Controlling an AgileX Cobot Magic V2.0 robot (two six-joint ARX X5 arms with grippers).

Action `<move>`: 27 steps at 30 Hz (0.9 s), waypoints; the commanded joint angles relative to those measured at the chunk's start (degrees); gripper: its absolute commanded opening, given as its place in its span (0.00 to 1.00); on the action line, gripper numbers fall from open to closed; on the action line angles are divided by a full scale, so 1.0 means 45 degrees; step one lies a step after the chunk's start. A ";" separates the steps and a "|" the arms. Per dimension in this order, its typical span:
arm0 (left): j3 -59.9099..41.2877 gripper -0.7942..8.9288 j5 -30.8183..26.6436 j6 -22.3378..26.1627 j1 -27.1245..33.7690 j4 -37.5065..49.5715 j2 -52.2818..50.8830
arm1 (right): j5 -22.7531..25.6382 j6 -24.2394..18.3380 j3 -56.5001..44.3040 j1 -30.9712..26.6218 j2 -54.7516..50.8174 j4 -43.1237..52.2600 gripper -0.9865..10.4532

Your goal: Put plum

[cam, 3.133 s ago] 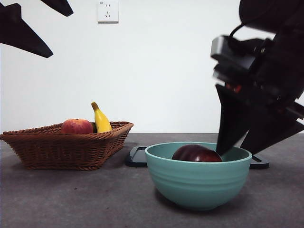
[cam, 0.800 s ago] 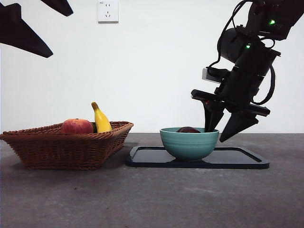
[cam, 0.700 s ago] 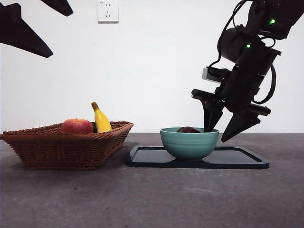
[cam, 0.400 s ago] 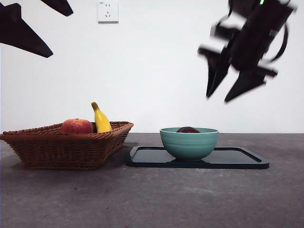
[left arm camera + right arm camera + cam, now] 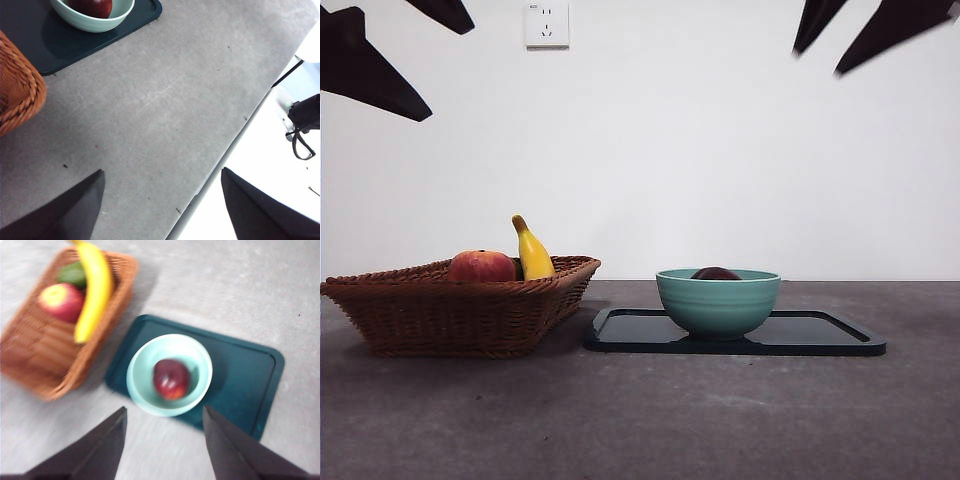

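The dark maroon plum (image 5: pixel 717 273) (image 5: pixel 171 378) (image 5: pixel 93 6) lies inside a teal bowl (image 5: pixel 718 300) (image 5: pixel 169 374) (image 5: pixel 95 18) that stands on a dark tray (image 5: pixel 820 335) (image 5: pixel 246 373) (image 5: pixel 65 42). Only the plum's top shows over the rim in the front view. My right gripper (image 5: pixel 850 25) (image 5: pixel 164 442) hangs open and empty high above the tray, at the top right corner of the front view. At the top left corner my left gripper (image 5: pixel 415 45) (image 5: pixel 162 212) waits high up, open with nothing between its jaws.
A wicker basket (image 5: pixel 460 310) (image 5: pixel 55 347) stands left of the tray, holding a red-orange fruit (image 5: pixel 481 266), a yellow banana (image 5: pixel 532 250) and a green fruit (image 5: pixel 73 275). The table's edge (image 5: pixel 235 145) runs past the left gripper. A wall socket (image 5: pixel 547 23) sits on the back wall.
The right gripper has let go of the bowl on the tray and risen from the bowl's rim to the top right corner. Bowl and plum have moved onto the tray; the left arm has stayed still.
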 commanded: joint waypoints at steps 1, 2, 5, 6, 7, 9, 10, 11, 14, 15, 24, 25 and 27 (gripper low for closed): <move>0.0136 0.47 0.0068 0.0102 -0.0049 0.0126 0.0063 | 0.0510 -0.0340 0.0282 0.0403 -0.0821 -0.0826 0.30; 0.0136 0.47 0.0068 0.0097 -0.0049 0.0126 0.0063 | 0.0772 -0.0340 0.0262 0.0573 -0.1268 -0.1156 0.30; 0.0136 0.47 0.0068 0.0097 -0.0049 0.0121 0.0063 | 0.0913 -0.0340 0.0015 0.0957 -0.2268 -0.1525 0.30; 0.0136 0.47 0.0068 0.0097 -0.0049 0.0117 0.0063 | 0.0903 -0.0340 -0.0146 0.1078 -0.2599 -0.1545 0.30; 0.0136 0.47 0.0068 0.0097 -0.0049 0.0112 0.0063 | 0.0908 -0.0340 -0.0384 0.1214 -0.2977 -0.1545 0.30; 0.0136 0.47 0.0068 0.0097 -0.0049 0.0112 0.0063 | 0.0903 -0.0335 -0.0918 0.1433 -0.3657 -0.1559 0.30; 0.0136 0.47 0.0068 0.0097 -0.0049 0.0117 0.0063 | 0.0884 -0.0335 -0.1268 0.1549 -0.3997 -0.1564 0.30; 0.0136 0.47 0.0068 0.0097 -0.0049 0.0112 0.0063 | 0.0845 -0.0316 -0.1598 0.1642 -0.4294 -0.1569 0.30; 0.0136 0.47 0.0068 0.0097 -0.0049 0.0117 0.0063 | 0.0568 -0.0223 -0.2822 0.1865 -0.5158 -0.1559 0.30; 0.0136 0.47 0.0068 0.0097 -0.0049 0.0117 0.0063 | 0.0355 -0.0219 -0.3279 0.1904 -0.5416 -0.1545 0.30; 0.0136 0.47 0.0068 0.0092 -0.0049 0.0112 0.0063 | -0.1093 0.0175 -0.6052 0.1948 -0.6581 -0.1205 0.30; 0.0136 0.47 0.0068 0.0092 -0.0049 0.0112 0.0063 | -0.1171 0.0219 -0.6169 0.1948 -0.6635 -0.1122 0.30; 0.0136 0.47 0.0068 0.0092 -0.0049 0.0112 0.0063 | -0.1166 0.0228 -0.6198 0.1948 -0.6669 -0.1098 0.30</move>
